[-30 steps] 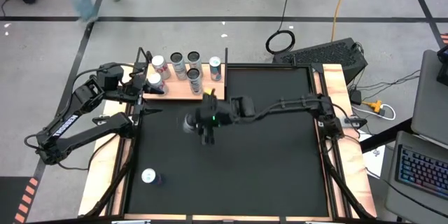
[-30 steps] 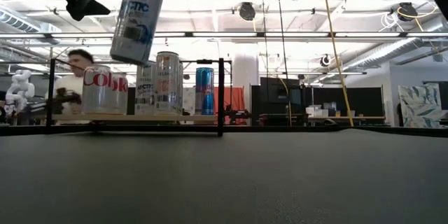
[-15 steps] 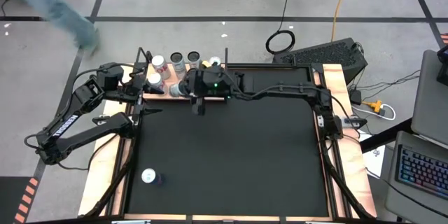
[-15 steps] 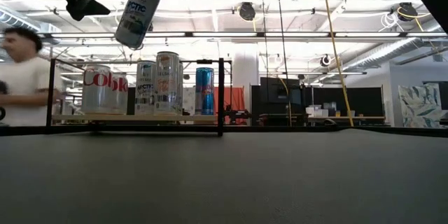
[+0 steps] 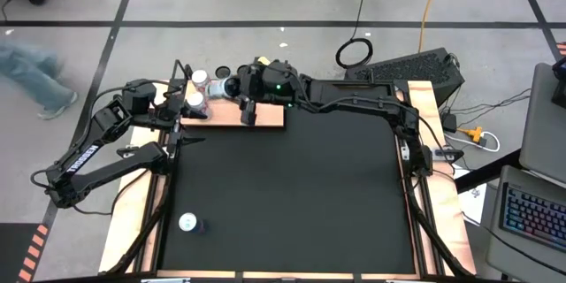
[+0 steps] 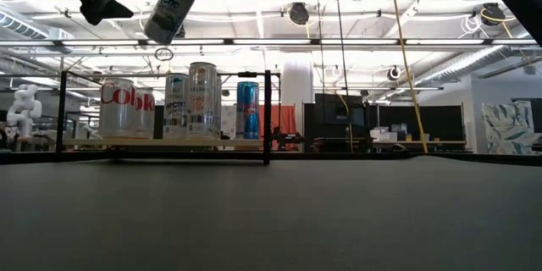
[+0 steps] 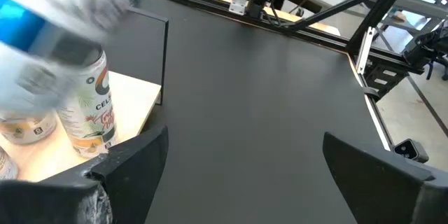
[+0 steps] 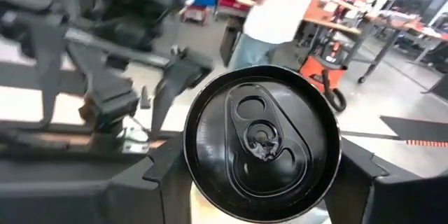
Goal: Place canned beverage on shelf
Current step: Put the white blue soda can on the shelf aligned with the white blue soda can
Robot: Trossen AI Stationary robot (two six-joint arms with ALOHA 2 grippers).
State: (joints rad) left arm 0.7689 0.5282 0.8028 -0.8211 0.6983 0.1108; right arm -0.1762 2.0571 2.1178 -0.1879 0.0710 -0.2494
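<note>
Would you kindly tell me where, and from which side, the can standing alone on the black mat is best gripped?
Grip the lone can around its round side wall, about mid-height, with the claw coming in level across the mat. It appears to stand upright, lid up, with nothing crowding it.

The shelf (image 5: 265, 117) is light wood with matt grain, the can (image 8: 262, 142) has a glossy metal top, and the table (image 6: 339, 212) looks matt black, perhaps rubber.

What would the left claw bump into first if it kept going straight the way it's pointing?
Probably the far rail or the other arm's base: the open left gripper points across the open black mat, with the tall orange-printed can off to the left. The can held by the right gripper also hangs there, though how close is unclear.
</note>
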